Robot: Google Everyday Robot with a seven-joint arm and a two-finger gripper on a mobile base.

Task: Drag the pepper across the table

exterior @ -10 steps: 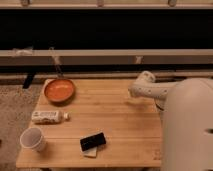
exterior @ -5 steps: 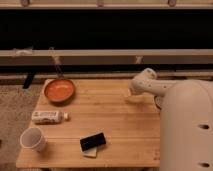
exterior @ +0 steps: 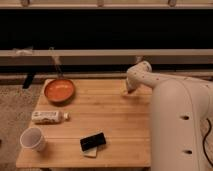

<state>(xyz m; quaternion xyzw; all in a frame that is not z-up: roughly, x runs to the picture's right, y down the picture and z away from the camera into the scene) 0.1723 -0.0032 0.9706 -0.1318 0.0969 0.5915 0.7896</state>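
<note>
My gripper (exterior: pixel 129 91) hovers low over the table (exterior: pixel 100 115), well right of the orange pan (exterior: pixel 59 90), and I cannot tell whether it grips anything or see the pepper, perhaps hidden beneath it, so the drag seems barely begun.

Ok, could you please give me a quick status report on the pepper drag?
End effector low over the table, right side. Pepper not visible, maybe hidden under it. Orange pan, bottle, cup, black object all left, away from it.
</note>
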